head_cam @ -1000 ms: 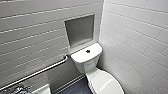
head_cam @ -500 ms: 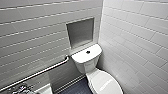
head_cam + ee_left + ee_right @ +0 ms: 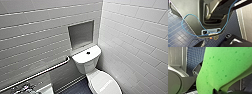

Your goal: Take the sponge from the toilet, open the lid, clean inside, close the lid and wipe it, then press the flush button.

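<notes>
Clamping the bright green pitted foam sponge [image 3: 224, 65] in the right gripper [image 3: 218, 91], pickup seemingly done; next, lifting the shut white oval plastic lid [image 3: 103, 83] of the glossy white ceramic toilet [image 3: 86, 62], likely needing a closer approach.

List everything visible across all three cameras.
toilet: one, white, in the corner of the tiled walls
lid: one, white, closed over the bowl
flush button: one, dark, centre of the tank top
sponge: one, bright green, bent, close to the right wrist camera
wall niche: one, grey, recessed above the tank
grab bar: one, metal, on the wall beside the toilet
tap: chrome, blurred, lower left of the head view
floor: dark blue small tiles
cable: one, light blue, looped over the robot's body
right gripper: dark, holding the sponge
</notes>
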Motion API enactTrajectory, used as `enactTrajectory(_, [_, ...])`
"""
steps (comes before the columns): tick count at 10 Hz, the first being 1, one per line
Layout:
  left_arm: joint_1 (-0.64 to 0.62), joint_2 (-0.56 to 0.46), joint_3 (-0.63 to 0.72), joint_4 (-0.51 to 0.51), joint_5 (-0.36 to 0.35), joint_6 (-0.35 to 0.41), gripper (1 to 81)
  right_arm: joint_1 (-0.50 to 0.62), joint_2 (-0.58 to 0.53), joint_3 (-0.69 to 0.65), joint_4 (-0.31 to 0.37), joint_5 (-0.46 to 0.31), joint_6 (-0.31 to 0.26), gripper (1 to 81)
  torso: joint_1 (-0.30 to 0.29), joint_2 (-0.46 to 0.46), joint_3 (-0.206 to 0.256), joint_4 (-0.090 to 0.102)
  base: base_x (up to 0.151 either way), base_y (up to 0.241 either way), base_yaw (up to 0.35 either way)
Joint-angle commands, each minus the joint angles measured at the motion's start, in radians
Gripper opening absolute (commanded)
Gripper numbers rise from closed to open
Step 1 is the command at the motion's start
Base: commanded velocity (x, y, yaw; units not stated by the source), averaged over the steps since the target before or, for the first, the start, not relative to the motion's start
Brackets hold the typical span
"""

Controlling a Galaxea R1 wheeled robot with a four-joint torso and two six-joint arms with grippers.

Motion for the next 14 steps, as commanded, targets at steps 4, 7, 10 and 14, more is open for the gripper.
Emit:
enactTrajectory(4, [0.023,0.05,-0.068,-0.009,0.097,-0.002,81.1,-0.021,-0.007,-0.008,-0.056,-0.066,-0.003,1.0,-0.132,0.203,0.202,0.0,0.0,0.0,0.0])
enactTrajectory(7, [0.023,0.053,-0.077,-0.023,0.099,-0.002,81.1,-0.022,0.029,-0.046,-0.058,-0.073,-0.01,1.0,-0.191,0.29,0.174,0.0,0.0,0.0,0.0])
enactTrajectory(10, [0.021,0.071,-0.117,-0.027,0.097,-0.002,81.1,-0.033,0.059,-0.086,-0.081,-0.075,-0.01,1.0,-0.26,0.398,0.242,0.0,0.0,0.0,0.0])
enactTrajectory(14, [0.021,0.082,-0.134,-0.027,0.097,-0.002,81.1,-0.033,0.063,-0.094,-0.095,-0.076,-0.01,1.0,-0.279,0.428,0.36,0.0,0.0,0.0,0.0])
